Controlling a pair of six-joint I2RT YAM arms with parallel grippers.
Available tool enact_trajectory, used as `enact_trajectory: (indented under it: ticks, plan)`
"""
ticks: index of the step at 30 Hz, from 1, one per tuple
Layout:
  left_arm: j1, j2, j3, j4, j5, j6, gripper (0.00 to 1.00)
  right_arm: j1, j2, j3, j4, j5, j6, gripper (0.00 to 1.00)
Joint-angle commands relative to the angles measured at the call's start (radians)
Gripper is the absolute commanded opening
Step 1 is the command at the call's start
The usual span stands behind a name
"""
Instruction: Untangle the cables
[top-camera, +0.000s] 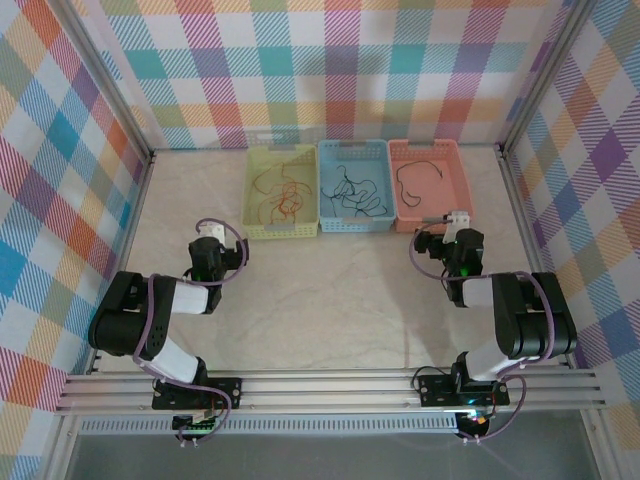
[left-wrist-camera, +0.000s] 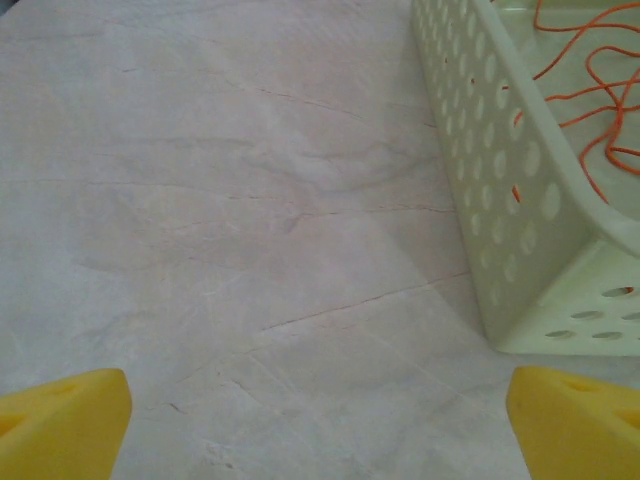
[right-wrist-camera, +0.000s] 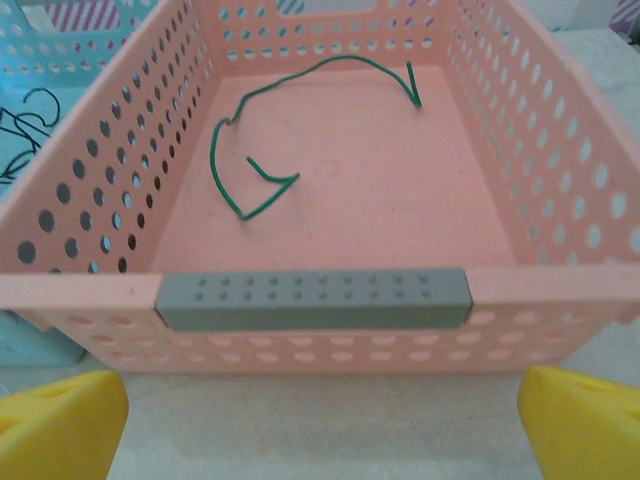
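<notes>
Your left hand hangs low over the pale marbled counter, its yellow fingers spread wide with nothing between them and touching nothing. At its two o'clock stands a corner of the pale green perforated plastic basket, close to the hand but apart from it. Your right hand is also fully spread and empty. It is squared up at twelve o'clock to the near wall of the salmon-pink perforated plastic basket, which carries a grey dotted strip. The fingers stop short of that wall.

Look further out from above and you find three baskets in a row at twelve o'clock from the arm bases, set wall to wall. The green one is at eleven, the light blue perforated plastic basket in the middle, the pink at one. Thin orange-brown wires lie loosely looped in the green one and thin black wires in the blue one. A single thin green wire curls alone on the pink floor.

One colour to a basket reads as sorting by colour, so I judge the untangling nearly or wholly finished. Each hand sits before its own end basket, spread ready either to dip in for a last strand or to draw clear.
</notes>
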Motion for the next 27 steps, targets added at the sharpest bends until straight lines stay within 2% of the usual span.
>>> enact_trajectory:
  ticks: [1,27]
  plan:
    - [0.026,0.004,0.032,0.011,0.052,0.002,1.0,-0.01,0.012,0.016,-0.009,-0.031,-0.003,1.0]
    - [0.03,0.004,0.034,0.006,0.062,-0.002,1.0,-0.01,0.009,0.013,-0.007,-0.032,-0.007,1.0]
